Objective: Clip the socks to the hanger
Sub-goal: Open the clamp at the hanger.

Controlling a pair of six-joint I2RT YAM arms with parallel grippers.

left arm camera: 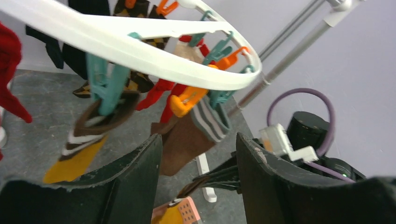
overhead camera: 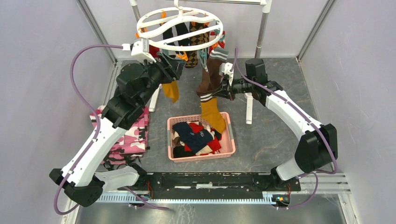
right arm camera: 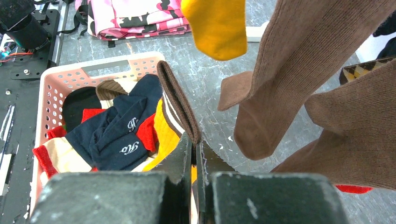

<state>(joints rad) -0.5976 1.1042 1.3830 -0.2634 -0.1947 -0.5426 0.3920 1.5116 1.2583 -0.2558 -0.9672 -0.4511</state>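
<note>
Pinching the mustard sock (overhead camera: 211, 113) below the hanger (left arm camera: 70, 28) is the right claw (right arm camera: 196, 140); left claw (left arm camera: 198, 144) stands spread.

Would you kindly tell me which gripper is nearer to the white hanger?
Left. The left gripper is open just beneath the ring of the hanger; the right gripper is lower and off to its side, shut on a brown-cuffed yellow sock.

The hanger (left arm camera: 116, 44) is smooth white plastic; the socks (right arm camera: 299, 70) ribbed knit cloth; the basket (right arm camera: 56, 100) matt pink plastic.
</note>
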